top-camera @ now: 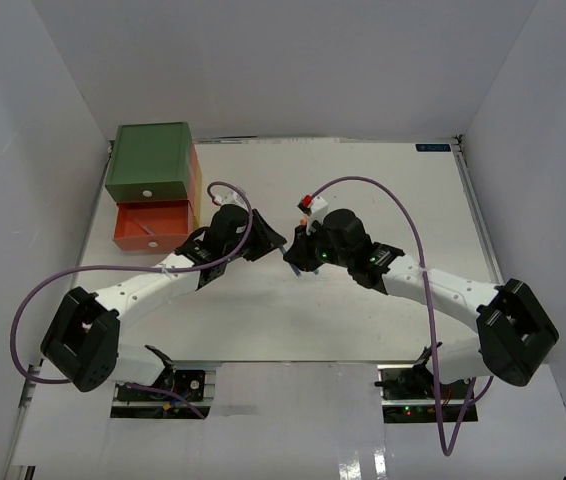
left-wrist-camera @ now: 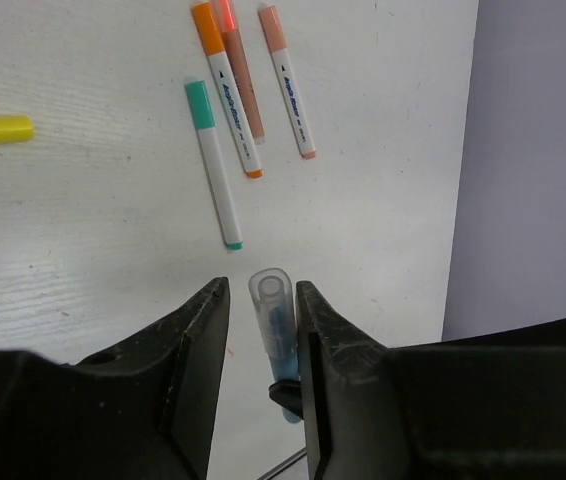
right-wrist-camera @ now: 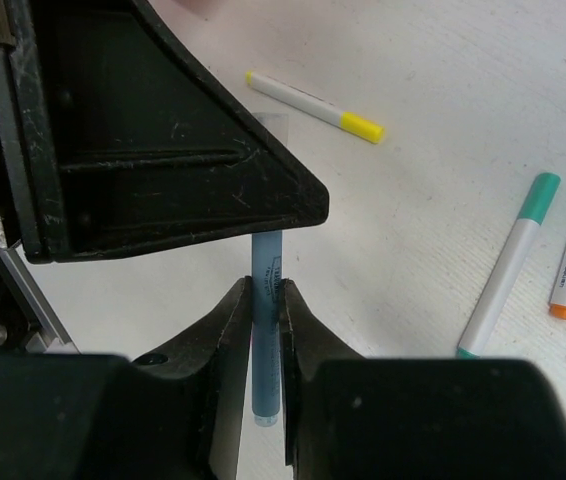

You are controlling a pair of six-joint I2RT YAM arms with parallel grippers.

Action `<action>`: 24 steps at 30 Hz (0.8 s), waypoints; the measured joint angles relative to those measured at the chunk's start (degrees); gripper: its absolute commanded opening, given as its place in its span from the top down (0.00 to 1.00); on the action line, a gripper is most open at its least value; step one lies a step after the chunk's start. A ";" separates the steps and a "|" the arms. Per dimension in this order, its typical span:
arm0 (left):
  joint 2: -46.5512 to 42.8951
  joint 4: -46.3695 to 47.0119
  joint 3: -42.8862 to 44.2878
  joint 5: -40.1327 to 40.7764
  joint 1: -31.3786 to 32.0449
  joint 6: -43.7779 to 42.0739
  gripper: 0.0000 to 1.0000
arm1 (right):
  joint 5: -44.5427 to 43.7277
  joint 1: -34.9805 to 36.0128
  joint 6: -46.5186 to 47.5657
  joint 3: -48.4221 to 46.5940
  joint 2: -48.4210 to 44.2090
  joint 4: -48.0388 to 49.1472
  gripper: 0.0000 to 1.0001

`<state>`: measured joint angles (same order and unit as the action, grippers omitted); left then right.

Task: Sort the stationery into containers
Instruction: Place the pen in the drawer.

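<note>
blue pen (right-wrist-camera: 266, 340): held between the two grippers, over the middle of the table.
right gripper (right-wrist-camera: 265, 290): jaws clamped tight on the blue pen's barrel.
left gripper (left-wrist-camera: 262, 288): jaws parted, one on either side of the blue pen's clear-capped end; a gap shows on one side.
green-capped pen (left-wrist-camera: 213, 165): flat on the table, near the blue pen, just beyond its cap.
orange pen (left-wrist-camera: 228, 90): beside the green-capped pen, farther from the blue pen.
peach pen (left-wrist-camera: 288, 85): alongside the orange pen, apart from the blue pen.
yellow pen (right-wrist-camera: 313, 105): on the table, well apart from the blue pen.
green box (top-camera: 148, 160): top of the stack, far left of the blue pen.
orange-red drawer (top-camera: 151, 225): pulled out under the green box, left of the blue pen.
</note>
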<state>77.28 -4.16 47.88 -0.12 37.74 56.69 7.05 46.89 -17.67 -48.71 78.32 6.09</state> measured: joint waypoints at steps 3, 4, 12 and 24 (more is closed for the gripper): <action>0.24 0.17 0.26 -0.11 0.31 0.26 0.64 | 0.04 0.00 -0.20 0.81 -0.02 0.55 0.80; 0.24 0.22 0.31 -0.09 0.39 0.24 0.68 | 0.07 0.00 -0.24 0.90 -0.02 0.55 0.79; 0.26 1.25 0.31 -0.28 0.68 0.81 0.86 | 0.15 0.00 -0.81 0.94 -0.13 0.98 0.62; -4.79 -1.64 0.28 1.70 -3.80 -0.81 0.89 | -4.48 0.00 1.05 1.31 -5.99 -1.66 0.18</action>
<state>72.49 -5.80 48.16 1.58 33.93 55.88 2.57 46.89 -16.62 -47.40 72.34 4.43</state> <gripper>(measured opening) 0.254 0.795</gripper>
